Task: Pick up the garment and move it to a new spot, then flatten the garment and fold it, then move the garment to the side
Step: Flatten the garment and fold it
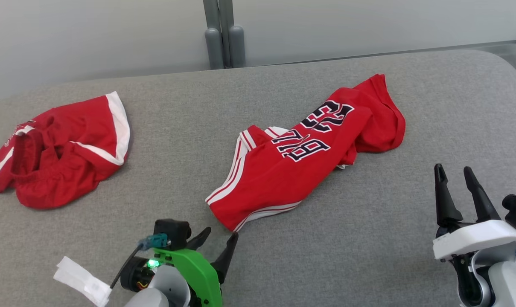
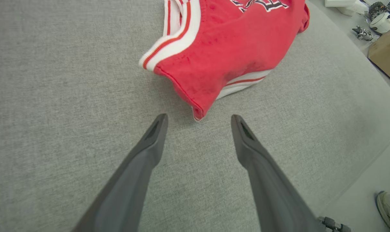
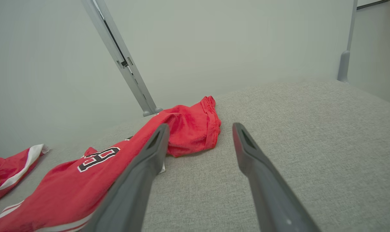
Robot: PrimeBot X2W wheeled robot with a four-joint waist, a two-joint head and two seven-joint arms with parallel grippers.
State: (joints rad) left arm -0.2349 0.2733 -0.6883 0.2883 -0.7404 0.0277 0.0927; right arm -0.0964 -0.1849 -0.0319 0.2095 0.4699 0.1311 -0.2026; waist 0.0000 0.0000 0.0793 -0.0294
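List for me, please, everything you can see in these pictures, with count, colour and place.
jersey: one, red with white stripes and dark lettering, crumpled at the middle of the table
second garment: one, red with white trim, bunched at the table's left end
table: one, grey fabric top, under both garments
posts: two, grey, behind the table's far edge
cardboard box: one, brown, off the table, upper right of the left wrist view
shoe: one, pale, on the floor, lower right of the left wrist view
left gripper: one, dark fingers, open, just short of the jersey's near corner
right gripper: one, dark fingers, open, right of the jersey, apart from it
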